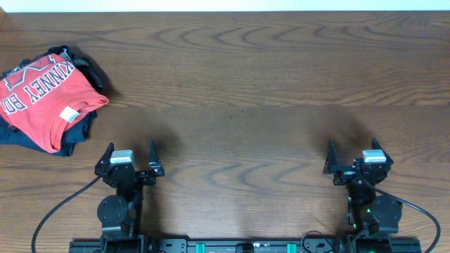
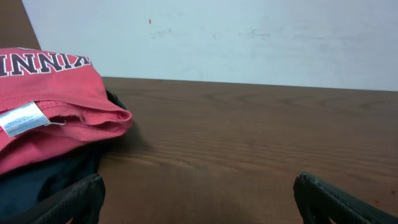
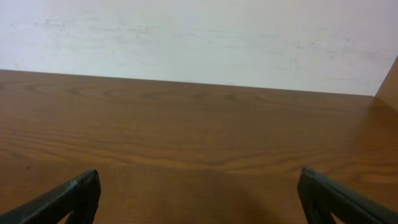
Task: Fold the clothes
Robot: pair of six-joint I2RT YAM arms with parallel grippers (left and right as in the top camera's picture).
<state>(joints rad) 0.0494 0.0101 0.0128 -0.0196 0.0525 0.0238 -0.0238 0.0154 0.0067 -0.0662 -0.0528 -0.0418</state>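
The coral-red T-shirt [image 1: 46, 98] lies bunched on a dark garment [image 1: 76, 139] at the worktop's [image 1: 246, 84] left edge. It is at about ten o'clock from the left tool [image 1: 131, 146], near it but not touching. The right tool [image 1: 353, 145] sits well apart from it. Both tools stand with fingers wide apart, holding nothing.

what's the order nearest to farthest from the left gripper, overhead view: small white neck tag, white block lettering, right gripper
1. small white neck tag, up-left on the coral-red cotton T-shirt
2. white block lettering, farther up-left
3. right gripper, far right
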